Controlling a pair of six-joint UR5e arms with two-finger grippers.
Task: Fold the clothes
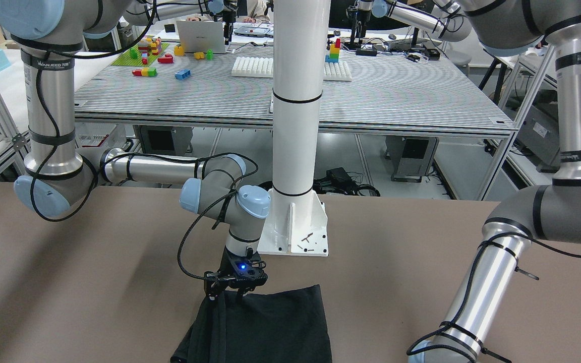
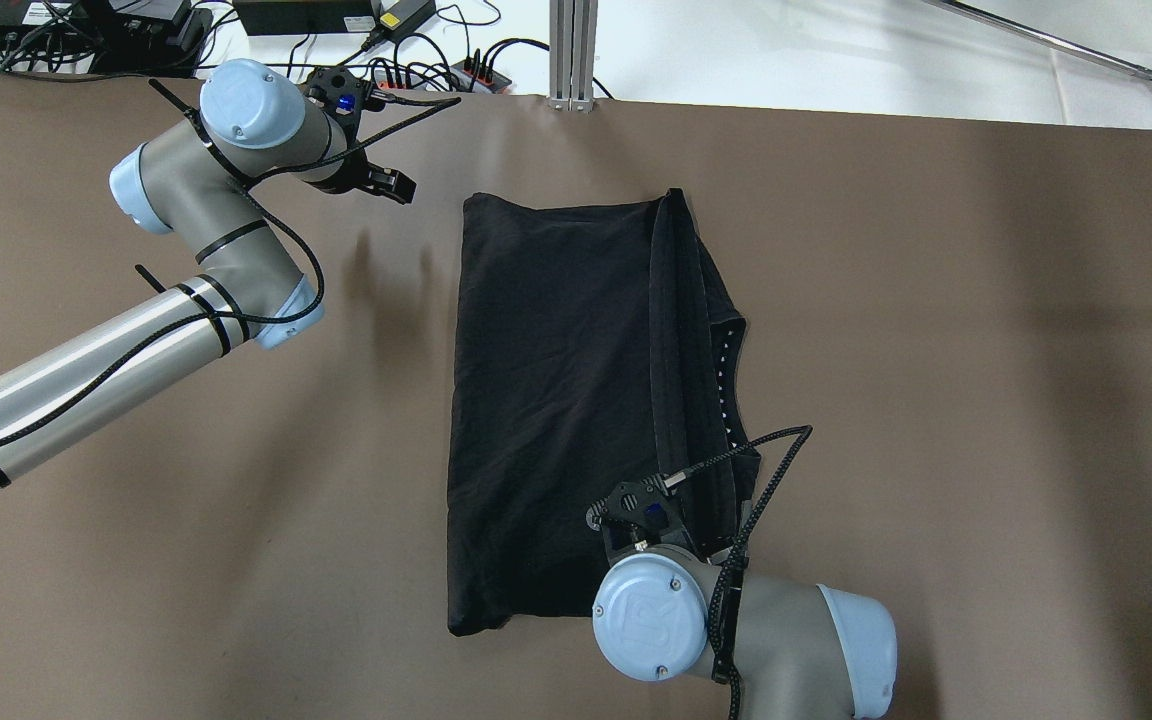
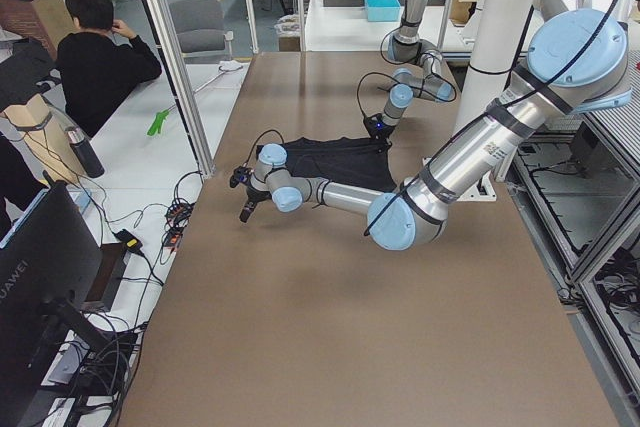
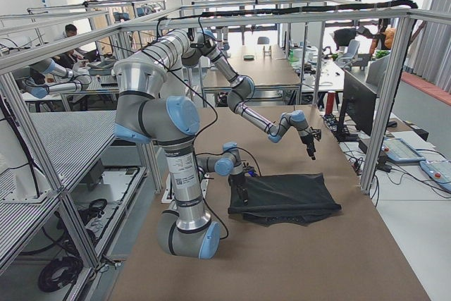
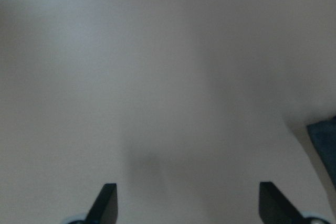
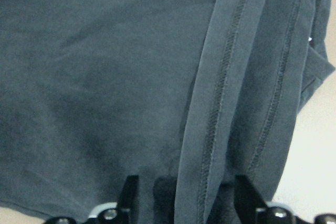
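The black garment point(image 2: 556, 400) lies folded lengthwise in the middle of the brown table, with a doubled hem strip point(image 2: 681, 330) along its right side. It also shows in the front view point(image 1: 270, 327) and the right wrist view point(image 6: 105, 77). Small white marks point(image 2: 731, 370) run along its right edge; no logo shows. My right gripper point(image 2: 636, 520) is down at the garment's near edge. In the right wrist view its fingers stand apart on either side of the hem point(image 6: 187, 198). My left gripper point(image 2: 383, 183) is open and empty over bare table point(image 5: 186, 203), left of the garment's far corner point(image 5: 325, 135).
The white post base point(image 1: 295, 237) is bolted to the table just behind the right gripper. Cables and power strips point(image 2: 386, 60) lie beyond the table's far edge. A seated person point(image 3: 90, 57) is off to the side. Bare table point(image 2: 936, 300) lies right of the garment.
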